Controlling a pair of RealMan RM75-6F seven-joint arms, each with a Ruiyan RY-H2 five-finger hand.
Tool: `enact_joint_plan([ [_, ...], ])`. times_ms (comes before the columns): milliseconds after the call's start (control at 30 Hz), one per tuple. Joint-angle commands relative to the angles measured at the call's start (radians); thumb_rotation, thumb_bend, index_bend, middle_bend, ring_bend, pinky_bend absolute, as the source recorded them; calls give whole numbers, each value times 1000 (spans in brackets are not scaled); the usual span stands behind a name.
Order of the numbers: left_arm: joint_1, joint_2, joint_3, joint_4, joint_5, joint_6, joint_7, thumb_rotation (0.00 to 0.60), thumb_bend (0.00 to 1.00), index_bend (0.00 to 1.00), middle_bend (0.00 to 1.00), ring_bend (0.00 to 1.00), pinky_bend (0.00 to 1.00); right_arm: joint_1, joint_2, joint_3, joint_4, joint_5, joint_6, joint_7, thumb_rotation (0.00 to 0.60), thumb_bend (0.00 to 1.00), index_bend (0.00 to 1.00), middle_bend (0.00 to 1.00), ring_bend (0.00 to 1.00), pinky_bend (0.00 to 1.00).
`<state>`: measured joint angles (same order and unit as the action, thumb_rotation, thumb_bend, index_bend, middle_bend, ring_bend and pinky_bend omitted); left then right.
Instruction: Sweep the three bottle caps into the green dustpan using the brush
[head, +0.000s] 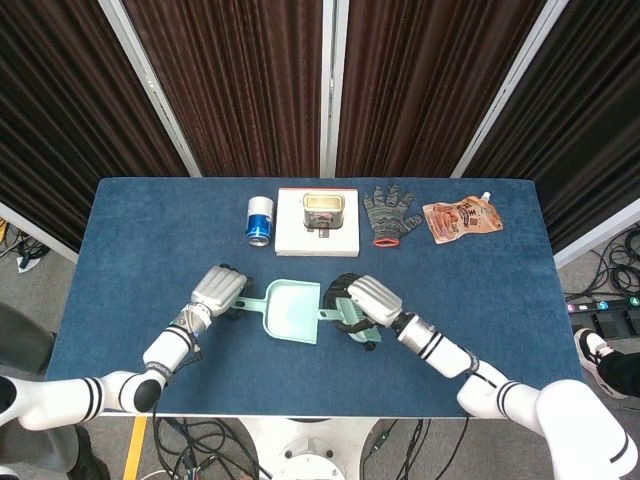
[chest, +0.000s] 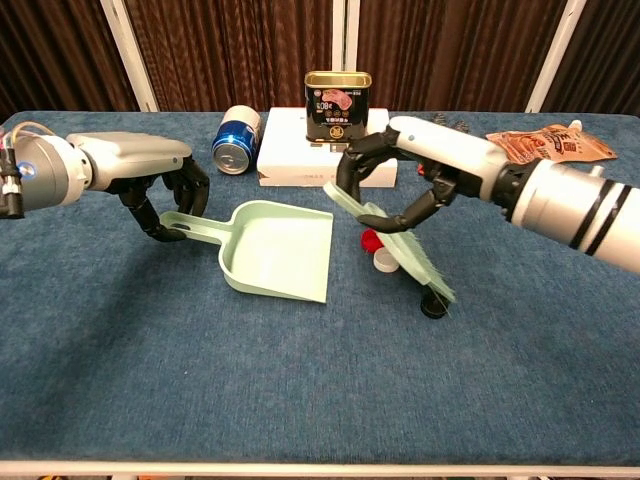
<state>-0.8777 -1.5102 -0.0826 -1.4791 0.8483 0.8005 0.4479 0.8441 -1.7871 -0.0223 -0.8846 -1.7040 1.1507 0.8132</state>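
Chest view: right robot hand (chest: 400, 180) clamped around brush (chest: 395, 243), left robot hand (chest: 160, 190) around dustpan (chest: 275, 250) handle.

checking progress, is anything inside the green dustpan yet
Nothing shows in the dustpan; the red cap, white cap and black cap lie outside, partly under the brush.

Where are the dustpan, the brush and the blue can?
dustpan (chest: 275, 258): chest view, bare pan floor.
brush (chest: 415, 262): chest view, the bristles.
blue can (chest: 235, 139): chest view, its side.
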Motion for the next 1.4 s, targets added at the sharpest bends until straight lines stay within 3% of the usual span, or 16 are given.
enact_joint_plan([
  [33, -6, 1, -2, -1, -6, -3, 4, 600, 339, 514, 515, 351, 262, 20, -50, 19, 46, 3, 3, 32, 600, 638, 785, 656, 302, 249],
  [667, -30, 3, 5, -30, -15, -10, 2, 600, 338, 514, 516, 351, 261, 95, -259, 101, 227, 40, 50, 144, 600, 662, 788, 657, 303, 249],
  [800, -31, 9, 10, -35, -14, -12, 1, 600, 339, 514, 515, 351, 262, 101, -265, 113, 230, 45, 75, 168, 600, 668, 788, 658, 303, 250],
  [1033, -24, 30, 24, -51, 16, -16, -18, 600, 339, 514, 516, 351, 261, 34, -130, 75, 97, 30, 148, 133, 600, 668, 790, 657, 303, 250],
  [1233, -20, 34, 29, -62, 39, -9, -27, 600, 339, 514, 516, 351, 261, -74, 44, -10, -122, 26, 170, 54, 600, 673, 790, 657, 302, 250],
  [1400, -22, 38, 31, -76, 44, -6, -23, 600, 338, 514, 516, 351, 262, -139, 141, -72, -242, 9, 189, -5, 600, 678, 790, 657, 302, 250],
])
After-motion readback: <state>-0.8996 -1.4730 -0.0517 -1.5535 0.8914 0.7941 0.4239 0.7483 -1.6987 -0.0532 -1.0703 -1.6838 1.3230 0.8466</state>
